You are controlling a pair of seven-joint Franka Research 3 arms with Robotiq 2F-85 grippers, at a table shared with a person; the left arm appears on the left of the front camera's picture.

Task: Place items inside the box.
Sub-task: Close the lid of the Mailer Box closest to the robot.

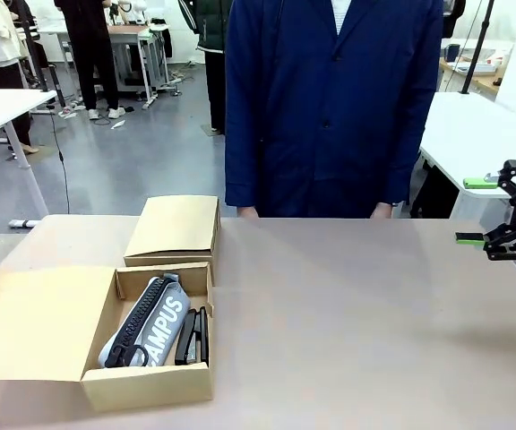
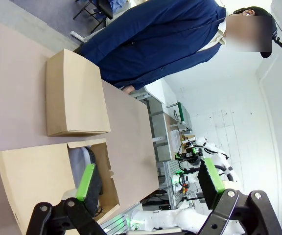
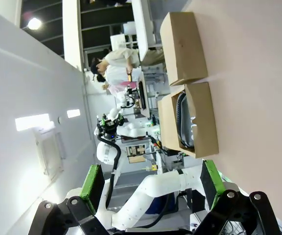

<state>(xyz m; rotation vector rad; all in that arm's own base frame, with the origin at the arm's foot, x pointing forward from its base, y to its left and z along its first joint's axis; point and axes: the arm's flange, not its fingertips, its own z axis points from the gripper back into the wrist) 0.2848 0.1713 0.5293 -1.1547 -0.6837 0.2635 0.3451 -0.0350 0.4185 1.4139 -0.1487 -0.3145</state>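
At seven o'clock on the table (image 1: 348, 322), inside the open cardboard box (image 1: 150, 383): grey CAMPUS pencil case (image 1: 155, 321) lying flat, long axis running from seven toward one o'clock, zip along its left edge. Just beside it on the right, black stapler (image 1: 194, 336), long axis roughly six to twelve. Probably soft and light for the case, best pinched across its narrow width mid-body; stiff, denser and somewhat slick for the stapler, best gripped across its sides. Off at three o'clock, right gripper (image 1: 478, 210) raised clear of the table, fingers spread wide, holding nothing. Out of the front view, left gripper likewise parted and empty.
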